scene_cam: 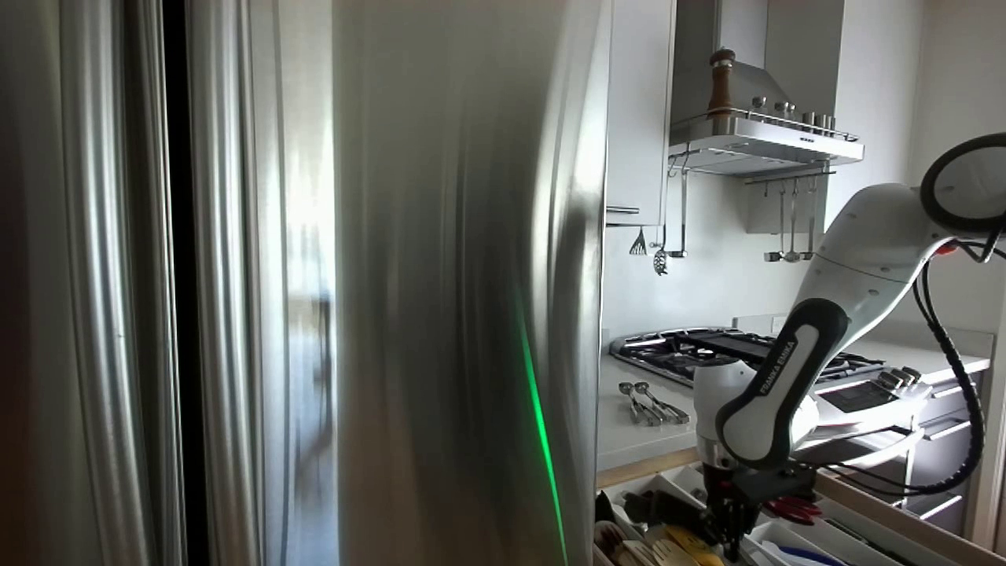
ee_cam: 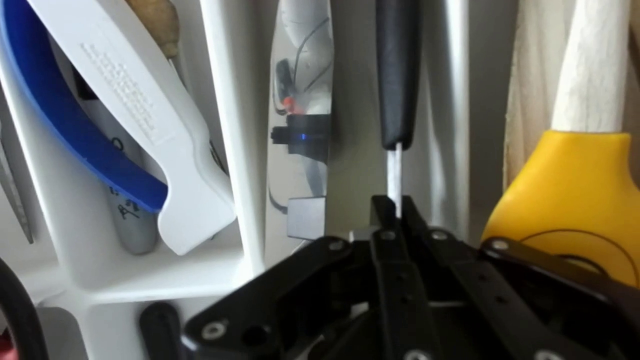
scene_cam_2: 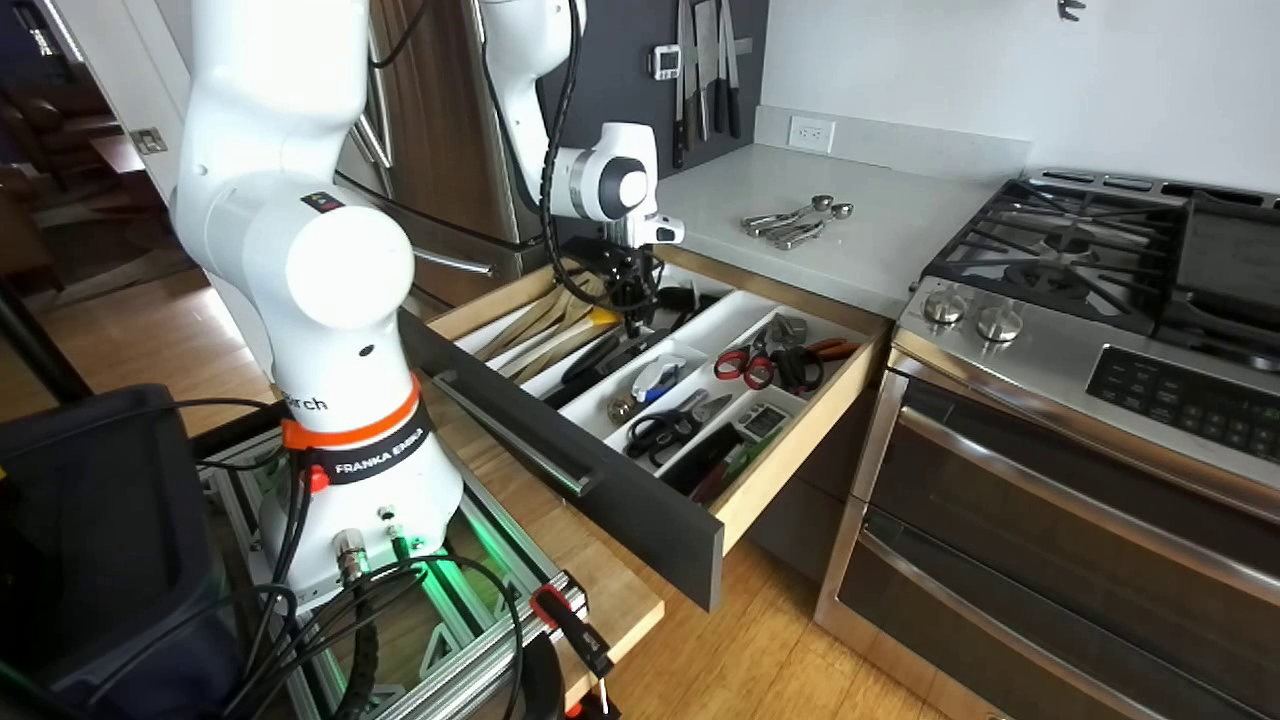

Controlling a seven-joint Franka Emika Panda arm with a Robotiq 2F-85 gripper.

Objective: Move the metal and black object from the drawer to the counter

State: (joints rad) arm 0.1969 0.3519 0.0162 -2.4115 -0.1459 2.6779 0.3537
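Where fingers (ee_cam: pixel 384 215) pinch tool (ee_cam: pixel 398 75), divider (ee_cam: pixel 457 100), yellow utensil (ee_cam: pixel 565 200) beyond

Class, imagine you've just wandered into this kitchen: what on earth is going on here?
A robot arm reaches down into an open drawer. Its claw is closed around the metal part of a black-handled utensil in one of the compartments. Whether the utensil has been lifted at all is hard to tell, but it is not yet on the counter.
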